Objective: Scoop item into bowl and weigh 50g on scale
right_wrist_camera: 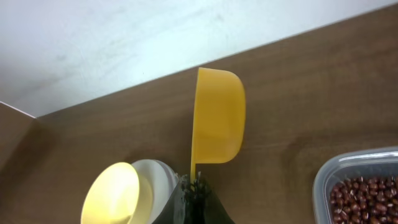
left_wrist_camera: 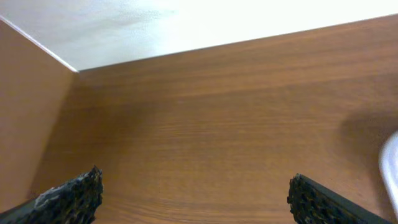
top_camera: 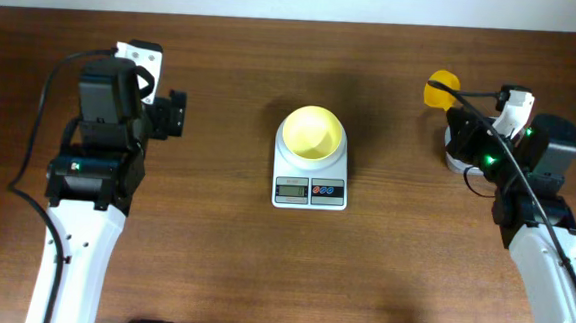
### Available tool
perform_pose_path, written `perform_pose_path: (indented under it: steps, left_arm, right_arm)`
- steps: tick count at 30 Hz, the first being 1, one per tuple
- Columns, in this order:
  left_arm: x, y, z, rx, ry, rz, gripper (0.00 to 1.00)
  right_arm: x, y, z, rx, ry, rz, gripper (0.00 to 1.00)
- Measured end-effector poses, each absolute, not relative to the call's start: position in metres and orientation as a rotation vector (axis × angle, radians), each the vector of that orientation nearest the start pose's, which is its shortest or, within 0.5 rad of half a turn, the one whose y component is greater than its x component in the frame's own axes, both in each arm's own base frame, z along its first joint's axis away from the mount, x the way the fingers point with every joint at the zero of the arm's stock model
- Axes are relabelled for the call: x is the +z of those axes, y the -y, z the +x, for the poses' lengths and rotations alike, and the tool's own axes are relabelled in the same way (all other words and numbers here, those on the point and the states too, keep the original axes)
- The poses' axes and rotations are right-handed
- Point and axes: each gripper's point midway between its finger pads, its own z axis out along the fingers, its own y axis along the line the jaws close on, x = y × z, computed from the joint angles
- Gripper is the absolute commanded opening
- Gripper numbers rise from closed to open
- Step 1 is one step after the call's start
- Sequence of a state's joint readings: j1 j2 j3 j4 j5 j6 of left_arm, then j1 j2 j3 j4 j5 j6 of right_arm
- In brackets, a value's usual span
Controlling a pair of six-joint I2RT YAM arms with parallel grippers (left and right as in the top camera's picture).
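Observation:
The pale yellow bowl (top_camera: pixel 313 133) sits empty on the white scale (top_camera: pixel 310 184) at the table's middle; both also show in the right wrist view, bowl (right_wrist_camera: pixel 115 193) and scale (right_wrist_camera: pixel 160 177). My right gripper (right_wrist_camera: pixel 196 185) is shut on the handle of a yellow scoop (right_wrist_camera: pixel 217 115), held in the air at the right (top_camera: pixel 440 89). The beans (right_wrist_camera: pixel 367 196) lie in a clear container (right_wrist_camera: pixel 323 186) at the right wrist view's lower right; my right arm hides them from overhead. My left gripper (left_wrist_camera: pixel 196 193) is open and empty over bare table at the far left (top_camera: pixel 171 114).
A white wall runs behind the table's far edge (left_wrist_camera: pixel 186 43). A brown side panel (left_wrist_camera: pixel 31 112) stands at the table's left end. The container's white rim shows under my right wrist (top_camera: pixel 455 162).

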State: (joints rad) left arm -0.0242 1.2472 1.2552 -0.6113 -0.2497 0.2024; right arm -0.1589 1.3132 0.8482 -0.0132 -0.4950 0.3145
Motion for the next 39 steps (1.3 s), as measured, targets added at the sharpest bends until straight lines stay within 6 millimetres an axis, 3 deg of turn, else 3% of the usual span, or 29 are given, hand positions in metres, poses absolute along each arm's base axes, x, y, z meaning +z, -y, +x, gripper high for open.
perform_pose_path:
  steps: [4, 10, 15, 20, 24, 29, 32, 39]
  left_arm:
    - [0.292, -0.04, 0.381, 0.419, -2.162, 0.075, 0.99]
    - [0.268, -0.037, 0.393, 0.4, -2.224, 0.102, 0.99]
    - [0.253, 0.008, 0.39, 0.1, -2.266, 0.255, 0.99]
    - [0.238, 0.05, 0.367, -0.202, -2.333, 0.381, 0.99]
    - [0.249, 0.071, 0.346, -0.359, -2.314, 0.437, 0.99]
    - [0.294, 0.082, 0.302, -0.415, -2.19, 0.49, 0.99]
    - [0.306, 0.091, 0.278, -0.461, -2.145, 0.56, 0.99]
    - [0.302, 0.081, 0.277, -0.383, -2.17, 0.553, 0.99]
  right_arm:
    - [0.209, -0.016, 0.416, 0.597, -2.004, 0.159, 0.04]
    - [0.211, -0.017, 0.417, 0.601, -1.995, 0.151, 0.04]
    - [0.207, -0.018, 0.414, 0.613, -2.018, 0.157, 0.04]
    - [0.207, -0.025, 0.411, 0.655, -2.023, 0.134, 0.04]
    - [0.196, -0.03, 0.403, 0.7, -2.077, 0.142, 0.04]
    - [0.198, -0.043, 0.397, 0.786, -2.084, 0.099, 0.04]
    - [0.202, -0.054, 0.391, 0.843, -2.071, 0.013, 0.04]
    - [0.206, -0.063, 0.385, 0.885, -2.051, -0.078, 0.04]
